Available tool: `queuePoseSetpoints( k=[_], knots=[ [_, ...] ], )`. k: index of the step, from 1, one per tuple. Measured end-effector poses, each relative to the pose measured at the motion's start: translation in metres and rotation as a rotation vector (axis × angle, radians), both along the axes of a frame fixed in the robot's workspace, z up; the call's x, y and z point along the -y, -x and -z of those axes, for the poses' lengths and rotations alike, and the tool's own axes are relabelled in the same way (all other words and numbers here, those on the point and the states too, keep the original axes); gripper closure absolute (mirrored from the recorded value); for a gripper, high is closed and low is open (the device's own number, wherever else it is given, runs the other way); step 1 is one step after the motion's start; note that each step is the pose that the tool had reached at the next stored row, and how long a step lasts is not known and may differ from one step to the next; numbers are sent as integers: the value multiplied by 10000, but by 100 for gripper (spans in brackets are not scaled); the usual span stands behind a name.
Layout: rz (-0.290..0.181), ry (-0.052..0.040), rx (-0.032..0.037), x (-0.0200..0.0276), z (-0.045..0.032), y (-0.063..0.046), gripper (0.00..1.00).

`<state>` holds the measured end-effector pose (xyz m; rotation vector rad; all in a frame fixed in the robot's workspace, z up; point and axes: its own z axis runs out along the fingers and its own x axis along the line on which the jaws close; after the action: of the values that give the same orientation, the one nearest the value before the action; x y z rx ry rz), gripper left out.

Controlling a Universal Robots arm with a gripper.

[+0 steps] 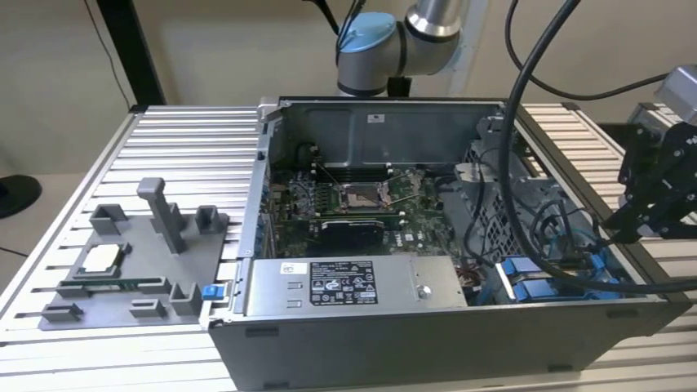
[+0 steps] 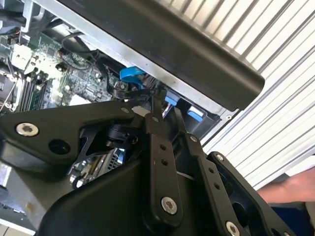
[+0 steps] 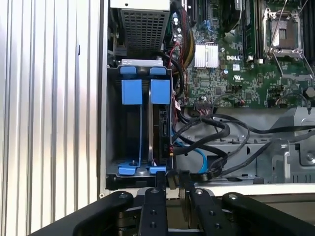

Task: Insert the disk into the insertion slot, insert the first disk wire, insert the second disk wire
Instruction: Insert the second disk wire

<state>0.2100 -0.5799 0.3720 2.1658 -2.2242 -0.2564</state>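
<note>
Disk (image 3: 160,93) sits in insertion slot (image 3: 114,147); gripper (image 3: 172,184), clenched on black wire connector (image 3: 172,177), hovers beside it; wire steps appear unfinished.

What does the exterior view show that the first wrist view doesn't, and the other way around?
The exterior view brings in the grey fixture plate beside the computer case and the arm's blue-capped joint. The first wrist view brings in the inside of the insertion slot, between its blue fittings, and a silver finned heatsink. Shared: the ribbed table, the motherboard, its processor socket and the black cables.
</note>
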Motion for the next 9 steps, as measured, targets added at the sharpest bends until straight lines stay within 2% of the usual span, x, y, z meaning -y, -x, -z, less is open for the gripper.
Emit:
queuePoseSetpoints(
  k=[2,4,9],
  knots=[
    [-16,-3,-22,1,2,-10,100],
    [-29,-1,-79,1,2,-53,100],
    [-66,-12,-266,1,23,-146,100]
  ],
)
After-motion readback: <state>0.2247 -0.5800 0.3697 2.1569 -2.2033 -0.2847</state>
